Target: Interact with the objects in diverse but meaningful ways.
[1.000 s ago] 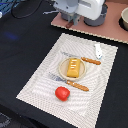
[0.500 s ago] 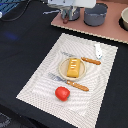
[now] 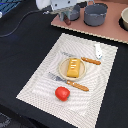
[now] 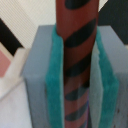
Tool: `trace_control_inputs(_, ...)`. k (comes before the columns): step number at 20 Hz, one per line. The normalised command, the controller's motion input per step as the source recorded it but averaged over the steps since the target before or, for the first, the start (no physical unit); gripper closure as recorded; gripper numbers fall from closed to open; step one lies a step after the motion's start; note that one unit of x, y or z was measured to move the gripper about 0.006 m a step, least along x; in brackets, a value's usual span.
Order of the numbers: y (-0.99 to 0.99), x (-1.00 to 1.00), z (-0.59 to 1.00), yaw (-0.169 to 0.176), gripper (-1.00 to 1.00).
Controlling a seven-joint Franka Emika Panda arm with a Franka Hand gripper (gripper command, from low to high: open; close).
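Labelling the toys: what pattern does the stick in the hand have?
Reddish-brown with dark diagonal stripes: the stick, clearest in the wrist view.

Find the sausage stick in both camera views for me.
Exterior view: the sausage stick hangs from the gripper at the top, above the placemat.
Wrist view: it fills the centre, upright between the teal pads.
Shared landmark: the gripper holding it.

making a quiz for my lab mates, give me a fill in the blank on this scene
1. The tomato is coloured ____.
2. The ridged block lies on a round ____.
3. The gripper is shut on the striped ____ stick.
4. Fork, knife and plate all lie on the striped ____.

Missing words: red; plate; sausage; placemat
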Motion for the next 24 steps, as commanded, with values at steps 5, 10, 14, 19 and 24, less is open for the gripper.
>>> trace_control_inputs(5, -0.88, -0.33, -0.06, 0.042, 1.00)
trace_control_inputs(10, -0.86, -0.31, -0.11, 0.047, 1.00)
trace_control_inputs(14, -0.78, -0.31, -0.16, 0.061, 1.00)
trace_control_inputs(19, -0.44, -0.38, -0.18, 0.026, 1.00)
trace_control_inputs(24, -0.26, -0.28, -0.29, 0.020, 1.00)
